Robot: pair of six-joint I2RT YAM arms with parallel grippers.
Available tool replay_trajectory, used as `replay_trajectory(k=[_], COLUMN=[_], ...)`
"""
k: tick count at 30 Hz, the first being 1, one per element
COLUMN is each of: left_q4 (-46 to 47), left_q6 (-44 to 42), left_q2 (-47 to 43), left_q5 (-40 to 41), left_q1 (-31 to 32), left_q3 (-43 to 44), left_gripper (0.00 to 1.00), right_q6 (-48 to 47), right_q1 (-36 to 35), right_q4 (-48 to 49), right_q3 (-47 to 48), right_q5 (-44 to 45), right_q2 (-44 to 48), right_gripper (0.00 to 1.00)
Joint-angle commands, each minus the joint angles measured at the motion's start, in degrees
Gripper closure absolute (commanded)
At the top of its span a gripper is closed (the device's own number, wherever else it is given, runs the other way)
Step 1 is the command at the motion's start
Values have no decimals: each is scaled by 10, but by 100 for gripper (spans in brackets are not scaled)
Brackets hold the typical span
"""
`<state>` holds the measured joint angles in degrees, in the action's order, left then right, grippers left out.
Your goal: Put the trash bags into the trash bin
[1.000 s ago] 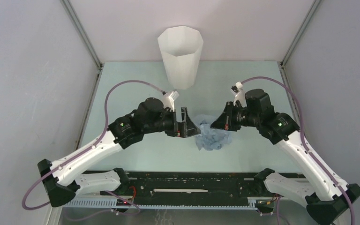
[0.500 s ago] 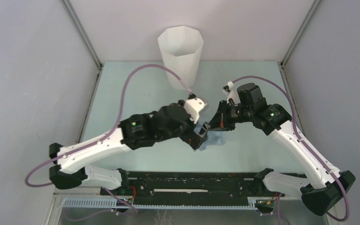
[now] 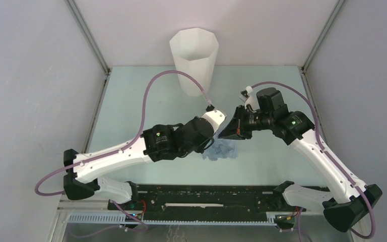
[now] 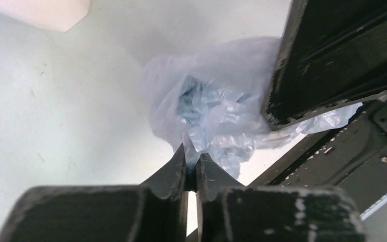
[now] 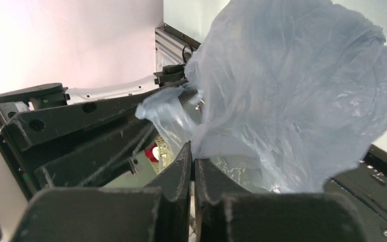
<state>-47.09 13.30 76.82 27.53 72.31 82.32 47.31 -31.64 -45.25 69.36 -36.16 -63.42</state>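
Observation:
The trash bag (image 3: 223, 150), a crumpled pale-blue film, hangs in the air between both arms, in front of the tall white faceted trash bin (image 3: 193, 59). My left gripper (image 3: 210, 146) is at the bag's left edge. In the left wrist view my left gripper (image 4: 191, 157) is shut, pinching a fold of the bag (image 4: 216, 111). My right gripper (image 3: 222, 135) sits at the bag's upper side. Up close, the right gripper (image 5: 192, 151) stands nearly closed, a bit of bag film (image 5: 292, 91) caught at its tips.
The bin's base (image 4: 40, 10) shows at the far left in the left wrist view. The right arm's black finger (image 4: 332, 55) hangs close over the bag. A black rail (image 3: 206, 196) runs along the near table edge. Grey walls enclose three sides.
My left gripper turned almost in place, and its wide-open jaws closed on the film. The right gripper shifted slightly left and up, still on the bag.

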Motion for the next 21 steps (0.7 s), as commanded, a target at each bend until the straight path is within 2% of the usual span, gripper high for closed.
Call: replay_trajectory(k=[1,4,5,8,11,15,18,21], left_q4=[-39,-52,-58,-56,-33,45,113,161], left_q6=[36,88,114,180,240,323,387,432], left_q2=[-8,-26,-32,-58,-92,-137,-170,-186], left_q5=[84,48,25,-64,-147,-248,-309,-338], left_q1=[0,-27,-44,-103,-163,-231,-261,-273], left_q3=[34,38,40,36,17,-53,-107,-141], left_gripper=[99,100,100,100,100,100,100,100], right_q6=[-32,-118,-144,-194,-199,-129,-33,85], right_q1=[23,60,67,64,30,-8,-24,-31], right_q4=[-6,-85,-116,-182,-185,-126,-20,68], right_q3=[39,87,104,127,88,-4,-75,-120], right_q5=[-10,57,85,144,171,143,106,110], right_q2=[4,4,4,9,36,72,98,113], right_gripper=[81,52,47,39,33,27,24,22])
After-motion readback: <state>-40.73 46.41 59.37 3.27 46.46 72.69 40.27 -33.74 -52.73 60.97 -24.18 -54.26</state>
